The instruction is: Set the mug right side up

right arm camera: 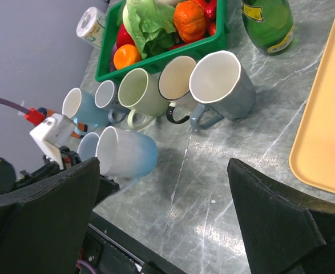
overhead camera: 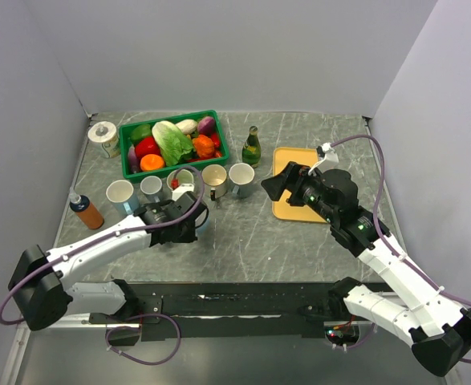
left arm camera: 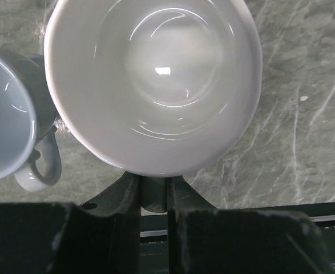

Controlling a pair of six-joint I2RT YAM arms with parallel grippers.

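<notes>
Clamping the mug (left arm camera: 156, 114) handle, left fingers (left arm camera: 126, 197), second mug (left arm camera: 4, 114) just beside, right fingers (right arm camera: 281, 217) spread wide.

Left arm (overhead camera: 99, 241) runs low from its base at the near left, forward and to the right, forearm almost level. Left gripper (left arm camera: 153, 185) has its fingers (left arm camera: 127, 197) drawn close together, pinching the handle of the mug (left arm camera: 156, 85), only a thin gap between them. Right arm (overhead camera: 387, 265) climbs from the near right base toward the middle, wrist raised. Right gripper (overhead camera: 277, 184) points left and downward, fingers (right arm camera: 47, 211) spread wide, holding nothing.
</notes>
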